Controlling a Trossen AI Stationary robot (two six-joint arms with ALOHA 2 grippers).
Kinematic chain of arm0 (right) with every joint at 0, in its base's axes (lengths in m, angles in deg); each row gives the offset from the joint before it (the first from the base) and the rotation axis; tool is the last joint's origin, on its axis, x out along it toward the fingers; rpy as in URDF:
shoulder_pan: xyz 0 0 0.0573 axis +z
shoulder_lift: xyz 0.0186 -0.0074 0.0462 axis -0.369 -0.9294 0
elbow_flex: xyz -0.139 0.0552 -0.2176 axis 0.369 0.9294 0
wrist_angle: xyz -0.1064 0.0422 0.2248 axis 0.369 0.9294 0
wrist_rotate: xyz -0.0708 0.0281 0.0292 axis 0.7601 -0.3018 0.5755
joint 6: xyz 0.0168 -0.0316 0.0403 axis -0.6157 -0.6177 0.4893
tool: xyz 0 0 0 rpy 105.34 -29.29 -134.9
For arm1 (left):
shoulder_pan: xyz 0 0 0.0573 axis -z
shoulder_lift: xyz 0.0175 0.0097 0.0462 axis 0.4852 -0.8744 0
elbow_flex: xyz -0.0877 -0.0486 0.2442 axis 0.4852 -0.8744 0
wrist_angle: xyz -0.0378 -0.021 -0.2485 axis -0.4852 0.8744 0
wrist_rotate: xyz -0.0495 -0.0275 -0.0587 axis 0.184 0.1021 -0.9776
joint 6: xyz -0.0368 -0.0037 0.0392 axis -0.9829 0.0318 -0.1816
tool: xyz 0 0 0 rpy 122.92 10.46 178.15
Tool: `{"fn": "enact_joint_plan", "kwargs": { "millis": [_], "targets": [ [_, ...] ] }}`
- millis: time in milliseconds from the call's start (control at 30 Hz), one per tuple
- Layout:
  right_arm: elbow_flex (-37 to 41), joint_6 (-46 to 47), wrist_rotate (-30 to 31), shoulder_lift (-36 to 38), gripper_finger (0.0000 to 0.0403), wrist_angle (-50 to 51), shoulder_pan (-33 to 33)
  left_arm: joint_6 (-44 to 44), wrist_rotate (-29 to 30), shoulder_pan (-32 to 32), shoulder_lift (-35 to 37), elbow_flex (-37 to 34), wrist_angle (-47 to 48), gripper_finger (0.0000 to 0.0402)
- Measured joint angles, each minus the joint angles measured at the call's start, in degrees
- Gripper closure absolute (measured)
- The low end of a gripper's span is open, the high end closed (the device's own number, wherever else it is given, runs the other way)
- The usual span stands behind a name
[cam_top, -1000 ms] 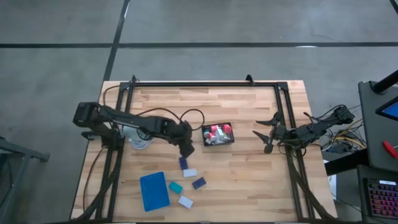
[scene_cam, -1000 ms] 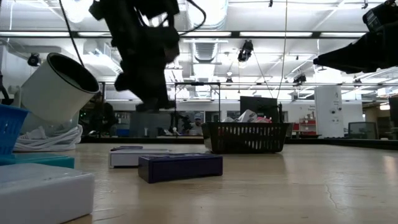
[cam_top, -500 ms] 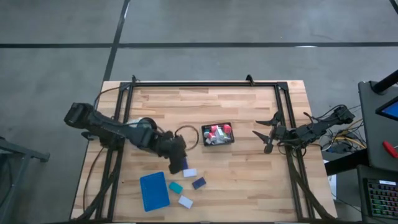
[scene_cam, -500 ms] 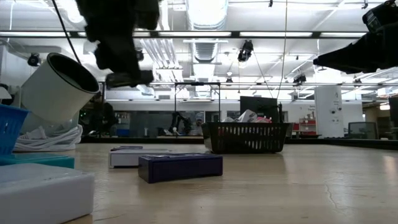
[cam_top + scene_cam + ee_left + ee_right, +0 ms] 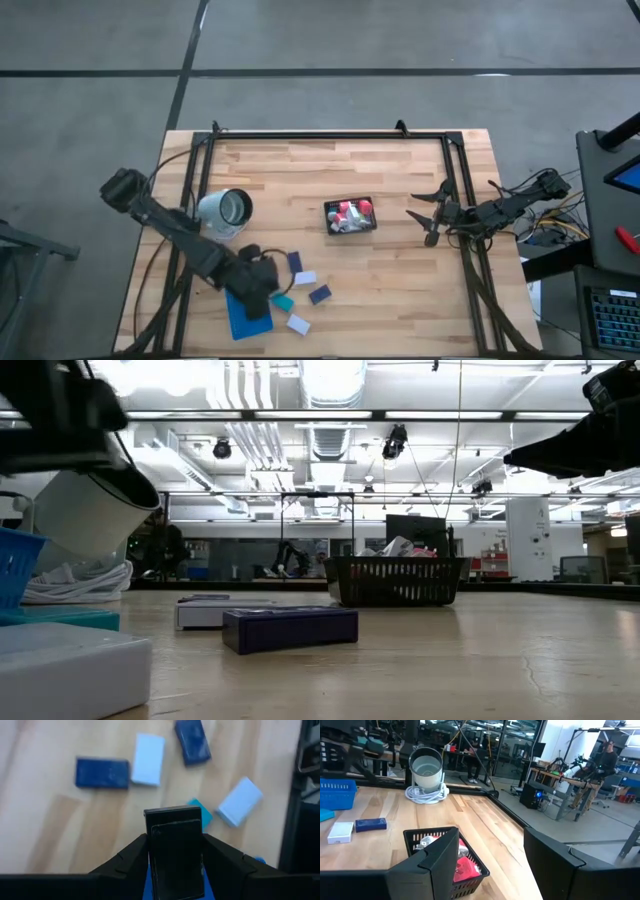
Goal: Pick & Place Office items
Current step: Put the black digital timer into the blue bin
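1. The left end effector [image 5: 258, 292] now hangs over the blue tray [image 5: 245, 324], well away from the black mesh basket [image 5: 326, 217], on the left arm's side and nearer the worktop's [image 5: 400, 290] front edge. A second ago it hovered close beside the basket's left wall.
2. The left wrist view shows its fingers [image 5: 125, 857] closed partway on a flat black block [image 5: 175, 855], which stands upright between them and clear of the wood. This appears to be one of the office items in transit.
3. With the arm swung aside, the white cylinder [image 5: 226, 211] to the basket's left comes into full view from above, lying on a coil of white cable.
4. The loose blocks sit exactly where they did a second ago, between the basket and the tray: a navy block [image 5: 296, 262], a white block [image 5: 305, 277], a second navy block [image 5: 320, 294], a teal block [image 5: 283, 300] and a second white block [image 5: 298, 323]. None touches the end effector.
5. The basket holds its red, pink and white pieces [image 5: 348, 213] undisturbed.
6. The right end effector [image 5: 428, 222] waits just beyond the basket's right side, fingers spread and empty, unmoved over the second.
7. The move reads as a carry from the basket's side toward the tray. A release there looks likely next, and the five loose blocks are still to be handled.
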Motion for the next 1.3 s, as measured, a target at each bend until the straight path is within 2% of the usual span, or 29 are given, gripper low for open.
{"fn": "enact_joint_plan", "kwargs": {
  "millis": [267,500,733,1100,1300],
  "targets": [
    [0.0,-0.08,0.0,0.0,0.0186,0.0,0.0,-7.13,-0.61,8.21,0.07,0.0,3.12,0.0232],
    [0.0,0.01,0.0,0.0,0.0186,0.0,0.0,-12.64,-0.59,10.51,-0.32,-0.18,6.9,0.0232],
    [0.0,-0.09,0.0,0.0,0.0186,0.0,0.0,-16.33,-2.21,10.73,-0.44,-5.09,2.27,0.0232],
    [0.0,-0.07,0.0,0.0,0.0186,0.0,-0.01,-18.74,-5.16,10.77,-0.44,-13.67,-10.15,0.0232],
    [0.0,0.01,0.0,0.0,0.0186,0.0,0.0,-22.16,-7.0,10.74,-0.44,-16.78,-12.56,0.0231]
  ]
}}
